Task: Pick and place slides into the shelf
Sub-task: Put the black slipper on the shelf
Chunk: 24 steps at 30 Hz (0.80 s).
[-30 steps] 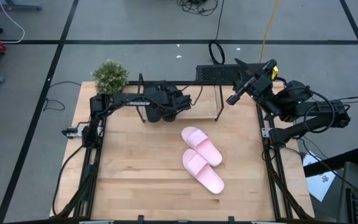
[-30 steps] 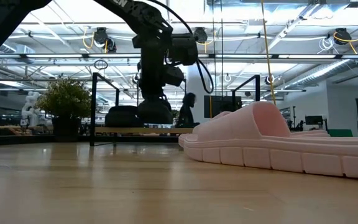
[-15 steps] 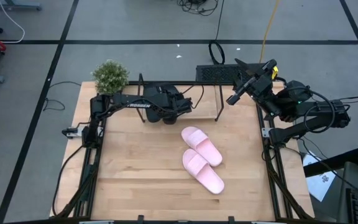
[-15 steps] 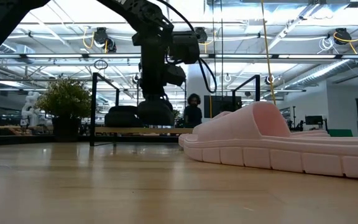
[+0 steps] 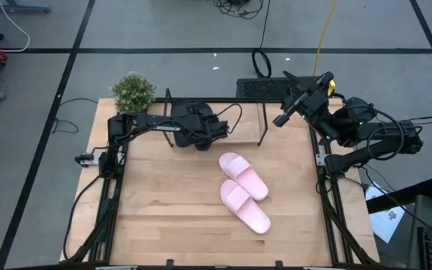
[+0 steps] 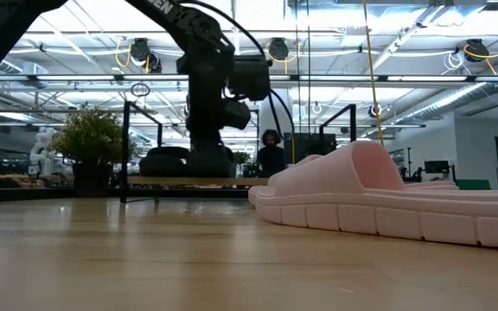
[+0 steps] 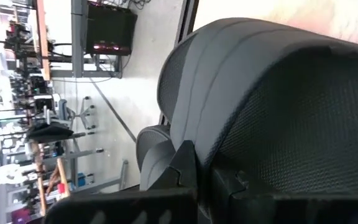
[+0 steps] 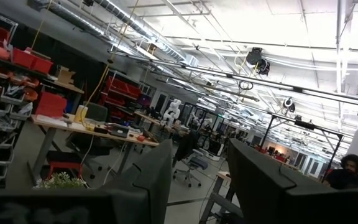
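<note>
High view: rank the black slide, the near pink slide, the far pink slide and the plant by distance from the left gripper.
1. Black slide: at the left gripper, on the shelf, touching.
2. Plant and the pink slide toward the shelf: plant at the back-left corner, slide mid-table; too close to call.
3. The other pink slide: farthest, toward the front edge.

pink slides – pair side by side mid-table, soles down | black slides – on the shelf, left end, back edge
</note>
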### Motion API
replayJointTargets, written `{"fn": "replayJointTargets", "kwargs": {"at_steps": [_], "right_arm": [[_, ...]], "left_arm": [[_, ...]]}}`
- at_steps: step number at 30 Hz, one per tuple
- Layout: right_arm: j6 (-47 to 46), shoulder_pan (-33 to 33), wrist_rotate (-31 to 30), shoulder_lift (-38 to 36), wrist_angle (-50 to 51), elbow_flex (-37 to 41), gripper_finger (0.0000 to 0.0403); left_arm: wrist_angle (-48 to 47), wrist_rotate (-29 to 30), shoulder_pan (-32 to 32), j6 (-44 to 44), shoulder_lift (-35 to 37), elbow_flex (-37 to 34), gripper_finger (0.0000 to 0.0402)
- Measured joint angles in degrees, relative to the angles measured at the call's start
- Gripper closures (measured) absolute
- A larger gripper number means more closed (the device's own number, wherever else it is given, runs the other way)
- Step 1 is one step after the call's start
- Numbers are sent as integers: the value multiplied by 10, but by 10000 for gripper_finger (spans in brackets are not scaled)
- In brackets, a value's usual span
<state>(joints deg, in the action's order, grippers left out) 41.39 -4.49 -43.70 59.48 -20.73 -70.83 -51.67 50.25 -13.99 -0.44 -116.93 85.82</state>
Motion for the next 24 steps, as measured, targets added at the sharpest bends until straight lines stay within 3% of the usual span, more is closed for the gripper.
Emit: {"fn": "replayJointTargets", "kwargs": {"at_steps": [24], "right_arm": [[-2,-1,0,0,1,0,257]], "left_arm": [[49,3,-7,58,27,-14,401]]}}
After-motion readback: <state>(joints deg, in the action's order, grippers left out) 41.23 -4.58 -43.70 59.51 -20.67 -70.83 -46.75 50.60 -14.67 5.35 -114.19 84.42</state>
